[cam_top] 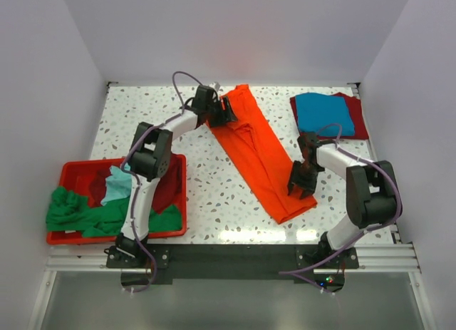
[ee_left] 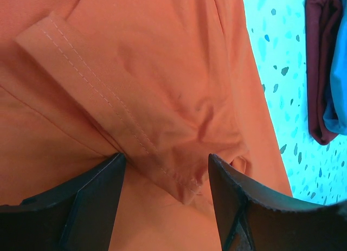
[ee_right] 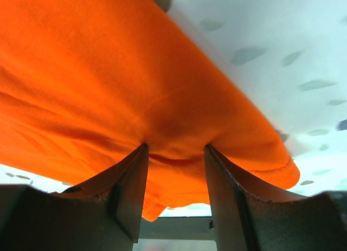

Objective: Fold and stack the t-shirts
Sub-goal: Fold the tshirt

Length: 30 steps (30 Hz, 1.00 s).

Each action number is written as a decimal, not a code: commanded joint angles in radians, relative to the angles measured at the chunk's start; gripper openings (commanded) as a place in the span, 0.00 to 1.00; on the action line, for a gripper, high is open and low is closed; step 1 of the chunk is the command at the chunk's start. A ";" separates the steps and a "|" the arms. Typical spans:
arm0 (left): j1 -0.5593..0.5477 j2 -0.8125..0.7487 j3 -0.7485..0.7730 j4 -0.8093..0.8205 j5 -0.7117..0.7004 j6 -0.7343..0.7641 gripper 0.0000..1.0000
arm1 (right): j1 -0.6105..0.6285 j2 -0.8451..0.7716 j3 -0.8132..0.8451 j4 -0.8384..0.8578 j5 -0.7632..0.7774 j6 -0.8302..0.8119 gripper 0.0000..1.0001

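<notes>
Here, an orange t-shirt (cam_top: 256, 148), folded into a long strip, lies diagonally across the speckled table (cam_top: 206, 194). It runs from the upper centre of the overhead frame down toward the lower right.

The left gripper (cam_top: 226, 110) sits at the strip's upper end, on its left edge. In the left wrist view its dark fingers (ee_left: 92, 202) stand wide on either side of a stitched sleeve hem. The cloth between them is barely gathered, and whether they bite it cannot be told.

The right gripper (cam_top: 302, 184) is at the strip's lower end, on its right edge. In the right wrist view its fingers (ee_right: 127, 191) stand part open on the orange cloth, which creases darkly between them. A hemmed corner shows at the lower right of that frame.

In the upper right of the overhead frame, a blue t-shirt (cam_top: 324, 112) lies folded on top of a dark red t-shirt (cam_top: 358, 120), whose edges show around it. The pair lies apart from the orange strip and also appears at the right edge of the left wrist view.

At the lower left, a red bin (cam_top: 71, 167) holds a loose heap. A green t-shirt (cam_top: 75, 212) spills over its left rim and along its front. A light teal t-shirt (cam_top: 117, 186) lies in the middle, and a second dark red t-shirt (cam_top: 169, 184) lies against the right wall.
</notes>
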 commanded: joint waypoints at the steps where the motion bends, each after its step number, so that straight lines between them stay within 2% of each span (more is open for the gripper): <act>1: 0.037 0.062 0.010 -0.039 -0.015 0.066 0.68 | 0.073 0.049 -0.062 0.037 -0.009 0.096 0.49; 8: 0.041 0.116 0.062 -0.029 0.019 0.179 0.69 | 0.307 0.104 -0.041 0.073 -0.035 0.260 0.49; 17: 0.052 0.228 0.235 -0.042 0.044 0.296 0.69 | 0.556 0.234 0.146 0.049 -0.045 0.392 0.49; 23: 0.051 0.219 0.262 0.006 0.093 0.291 0.69 | 0.642 0.267 0.299 -0.028 -0.032 0.384 0.49; 29: 0.019 0.059 0.174 0.093 0.116 0.270 0.70 | 0.653 0.141 0.385 -0.210 0.060 0.323 0.52; 30: 0.006 0.036 0.158 0.093 0.116 0.268 0.70 | 0.653 0.123 0.384 -0.241 0.063 0.314 0.55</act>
